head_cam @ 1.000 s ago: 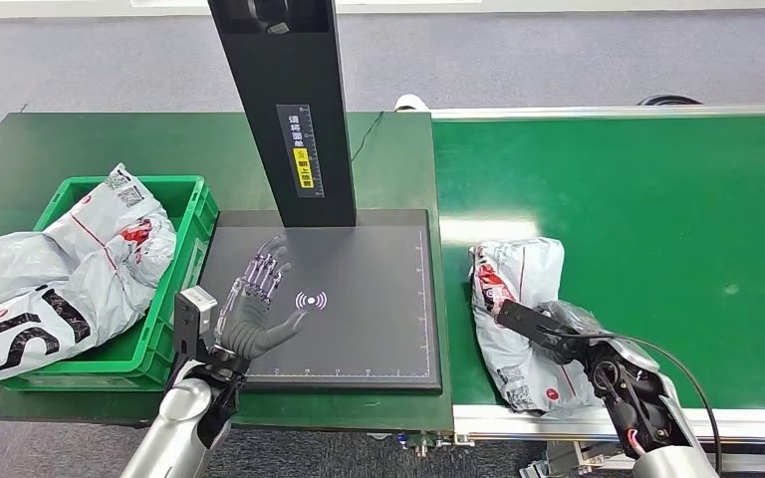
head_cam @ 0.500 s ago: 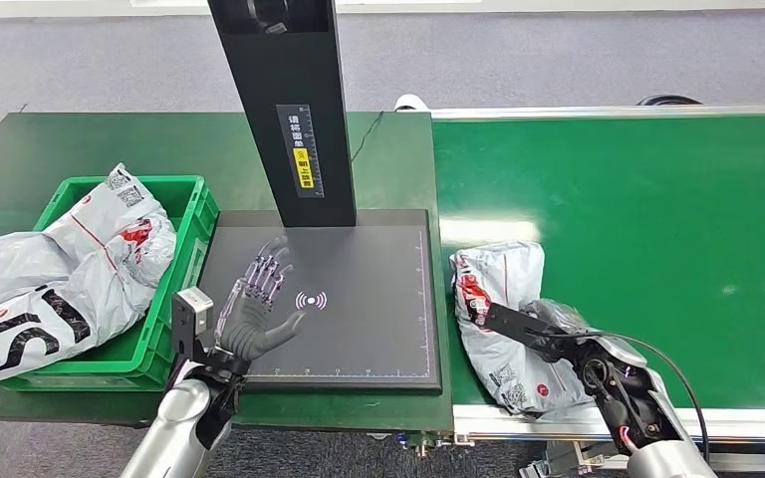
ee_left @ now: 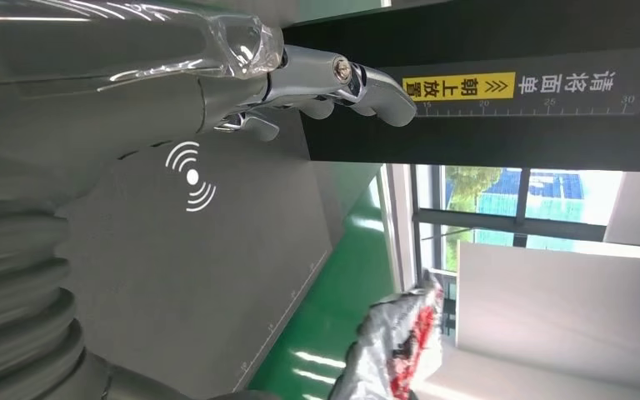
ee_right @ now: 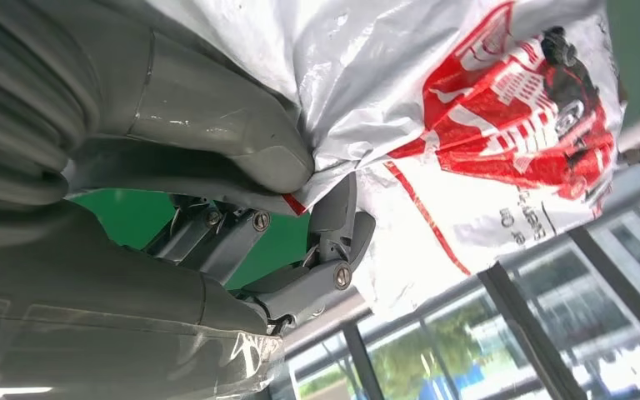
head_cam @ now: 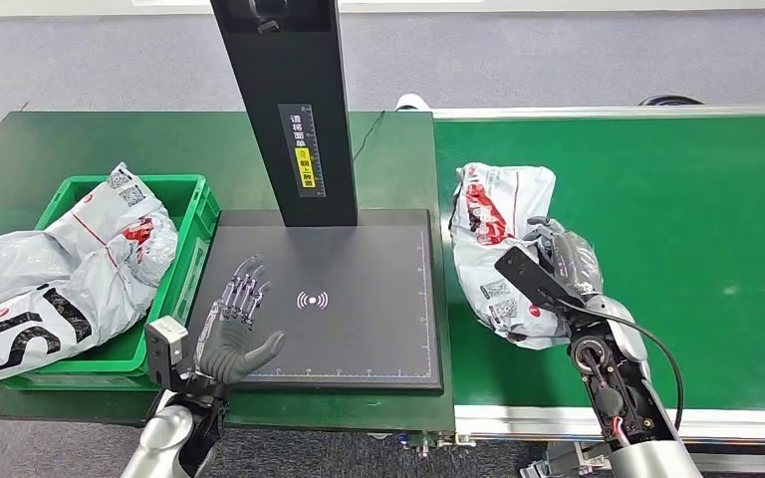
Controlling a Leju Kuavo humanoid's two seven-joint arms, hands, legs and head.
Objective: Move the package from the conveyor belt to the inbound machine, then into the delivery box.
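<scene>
From the head view, the right hand gripped a crumpled white and red package and held it over the left end of the green conveyor belt, just beside the black scanner pad. The left hand hovered over the near left corner of that pad, palm turned away, fingers spread and holding nothing. A black post with a yellow label rose from the back of the pad. To the left stood a green box with grey and white bags heaped in it and spilling over its left side.

In the left wrist view, the left hand's fingers stretched out loosely above the pad near its white wave mark, touching nothing. The package showed further off, beyond the pad's edge.

In the right wrist view, the thick grey thumb pressed into the package's plastic, and the darker fingers curled against it from the other side, pinching the bag between them.
</scene>
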